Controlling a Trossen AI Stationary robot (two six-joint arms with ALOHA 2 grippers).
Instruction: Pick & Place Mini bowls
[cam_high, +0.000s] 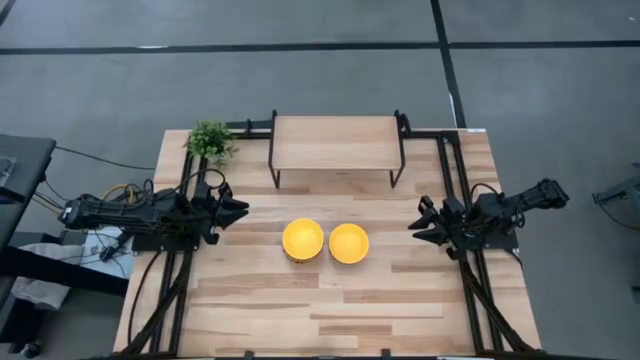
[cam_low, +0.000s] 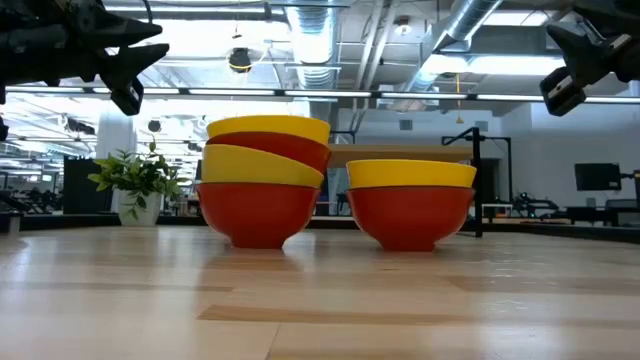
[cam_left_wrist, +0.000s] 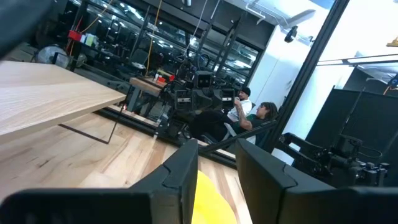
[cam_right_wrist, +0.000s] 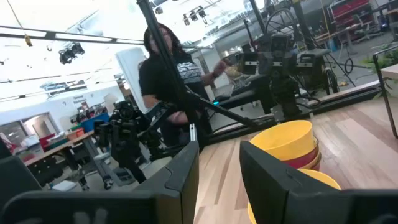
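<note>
Two lots of mini bowls sit near the middle of the desk (cam_high: 250, 300), side by side and just apart. One is a stack of bowls (cam_low: 263, 180) — yellow and red by turns, the upper ones tilted. The other is a yellow bowl (cam_low: 410, 203) nested in a red one.

The left gripper (cam_high: 236, 210) hovers near the left edge with its fingers a narrow gap apart, holding nothing. The right gripper (cam_high: 420, 224) hovers near the right edge, likewise narrowly parted and empty.

A wooden shelf (cam_high: 336, 143) stands at the far edge — a small plant (cam_high: 209, 139) sits at the far left corner.
</note>
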